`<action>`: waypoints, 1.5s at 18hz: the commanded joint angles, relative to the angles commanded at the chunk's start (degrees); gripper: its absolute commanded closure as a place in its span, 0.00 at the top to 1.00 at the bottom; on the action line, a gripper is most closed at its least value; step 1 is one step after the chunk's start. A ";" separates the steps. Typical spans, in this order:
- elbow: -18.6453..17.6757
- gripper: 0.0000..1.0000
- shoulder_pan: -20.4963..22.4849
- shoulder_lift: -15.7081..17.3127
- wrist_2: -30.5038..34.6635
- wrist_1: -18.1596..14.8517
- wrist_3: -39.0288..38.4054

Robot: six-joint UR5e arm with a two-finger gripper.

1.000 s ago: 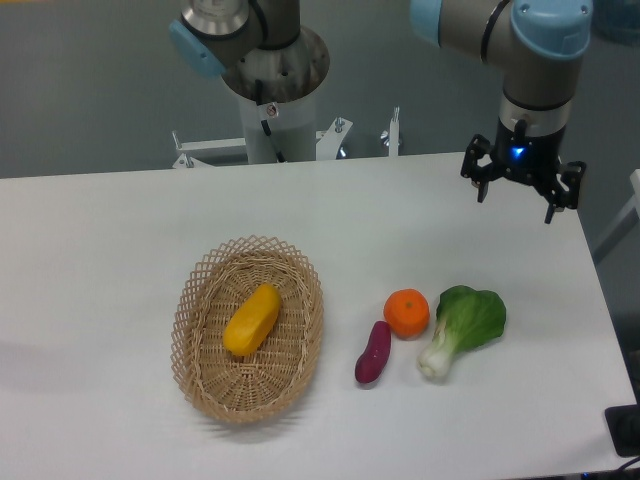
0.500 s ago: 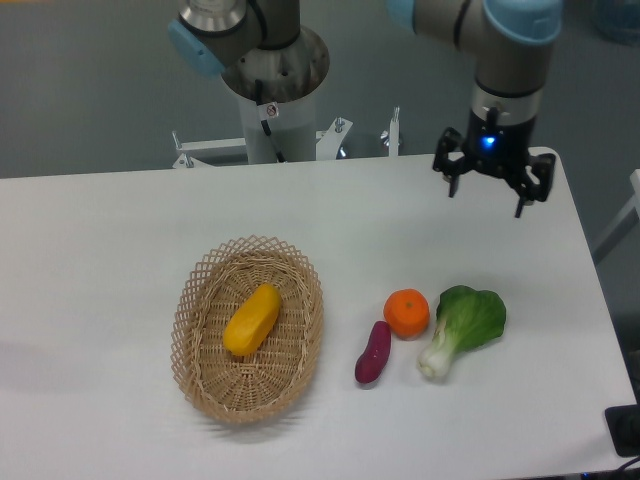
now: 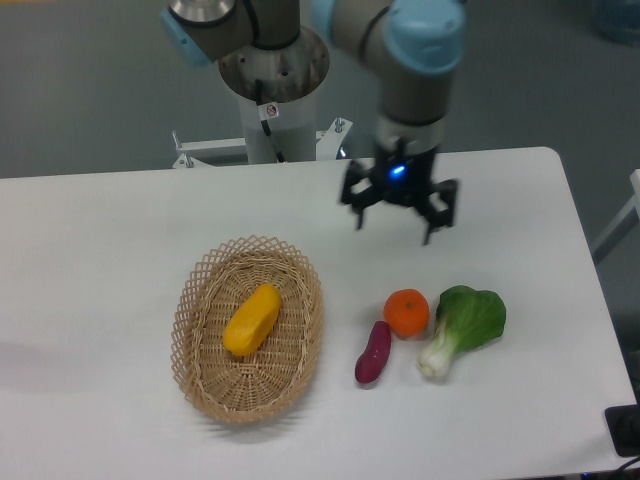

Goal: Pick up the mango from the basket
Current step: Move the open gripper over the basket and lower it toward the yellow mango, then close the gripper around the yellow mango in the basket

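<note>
- Mango (image 3: 252, 319): smooth elongated yellow-orange oval, lying inside the basket (image 3: 303, 268).
- Basket: tan woven wicker, oval, open lattice rim.
- Gripper (image 3: 394, 219): black fingers spread, empty, hanging above the white table (image 3: 100, 240), well apart from the mango.
- Sticker on the arm's base: unreadable.

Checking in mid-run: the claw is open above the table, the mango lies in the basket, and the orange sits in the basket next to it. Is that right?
Not quite. The orange is not in the basket; the fixed camera shows it on the table, right of the basket, between the purple sweet potato and the leafy green vegetable. The rest holds: the claw is open above the table, and the mango lies alone in the basket.
</note>
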 joint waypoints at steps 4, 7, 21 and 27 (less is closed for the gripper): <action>-1.94 1.00 -6.33 -3.78 2.01 4.67 -2.92; -1.94 1.00 -11.25 -7.99 6.93 7.21 -2.92; -3.35 1.00 -16.72 -14.77 10.37 13.55 -2.30; -3.26 1.00 -17.24 -16.00 11.60 13.82 -2.48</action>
